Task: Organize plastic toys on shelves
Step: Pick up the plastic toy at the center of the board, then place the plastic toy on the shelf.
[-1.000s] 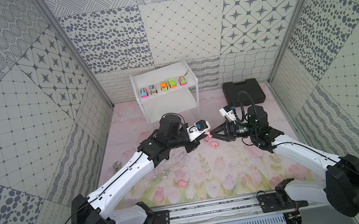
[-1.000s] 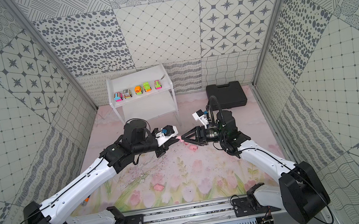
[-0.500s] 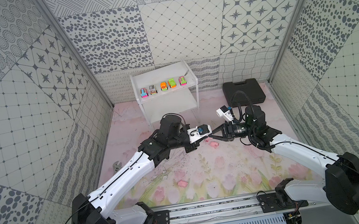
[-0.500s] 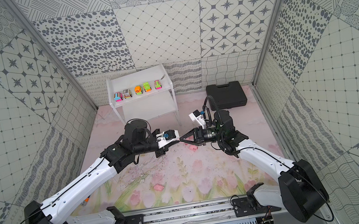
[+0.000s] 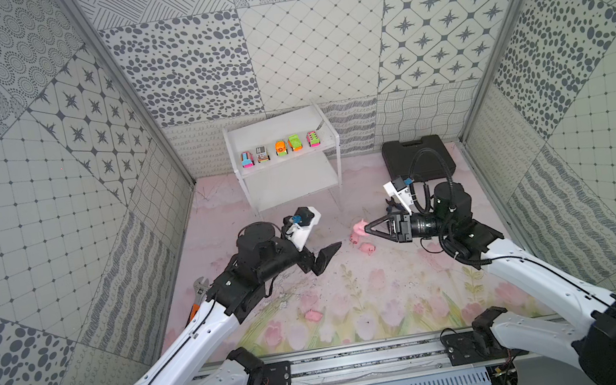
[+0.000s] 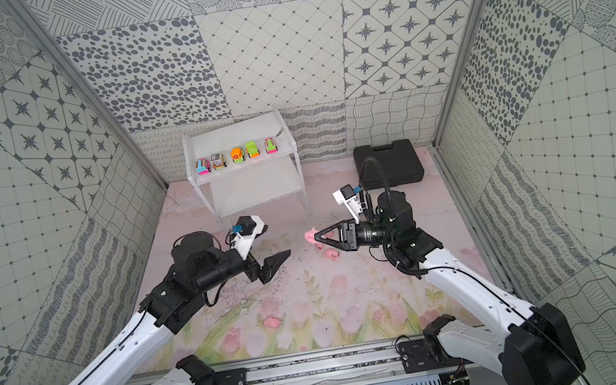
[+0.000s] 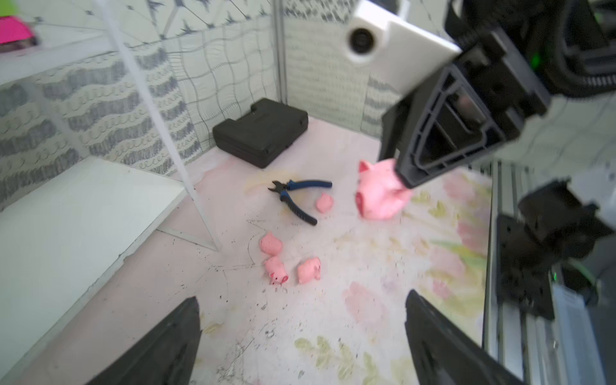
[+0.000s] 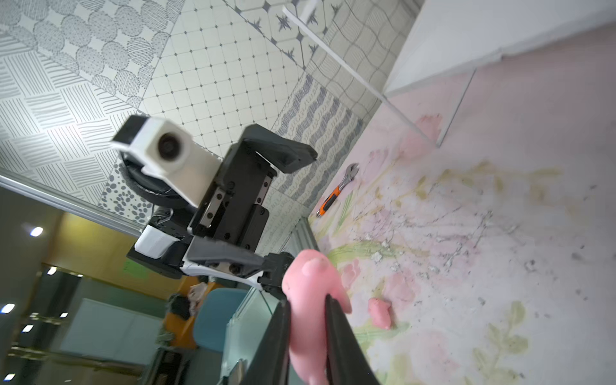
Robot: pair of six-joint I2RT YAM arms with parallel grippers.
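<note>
While my right pincer (image 5: pixel 365 229) clamps a pink pig figure (image 5: pixel 357 229) clear of the mat (image 5: pixel 355 290), my left pincer (image 5: pixel 327 258) gapes empty; the bare lower board (image 5: pixel 296 180) of the white two-tier rack (image 5: pixel 279 129) lies beyond it, to my left.

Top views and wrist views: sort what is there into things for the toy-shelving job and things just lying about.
Job: five toy cars, white rack, held pink pig, loose pink pigs.
Lying about: blue-handled pliers, orange-handled wrench, black case.
</note>
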